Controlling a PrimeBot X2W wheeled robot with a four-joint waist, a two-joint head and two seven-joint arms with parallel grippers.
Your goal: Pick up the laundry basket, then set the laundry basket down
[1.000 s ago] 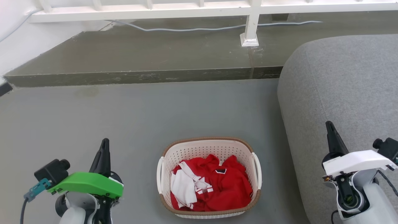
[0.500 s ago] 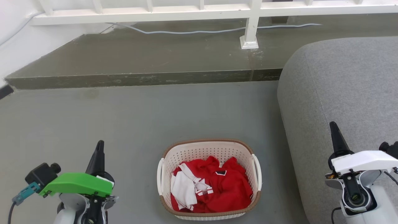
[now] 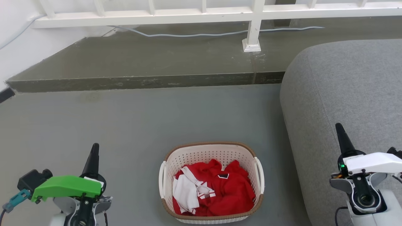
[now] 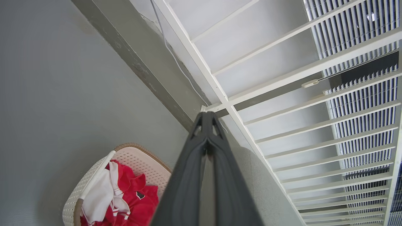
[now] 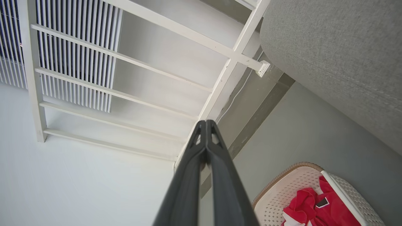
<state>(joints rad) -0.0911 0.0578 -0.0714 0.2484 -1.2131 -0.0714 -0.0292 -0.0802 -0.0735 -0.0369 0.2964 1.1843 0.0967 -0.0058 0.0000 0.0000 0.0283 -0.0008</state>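
Over the last second both hands slid outward and lower in the head view, the left hand (image 3: 95,148) toward the lower left corner and the right hand (image 3: 339,129) toward the lower right, while the camera tipped slightly. Both are pinched shut on nothing, well apart from the laundry basket (image 3: 207,153), which stands on the floor (image 3: 141,125) at lower middle, fitting either a lift to come or a basket already set down. I count one basket, two white handles (image 3: 162,179), two hands.
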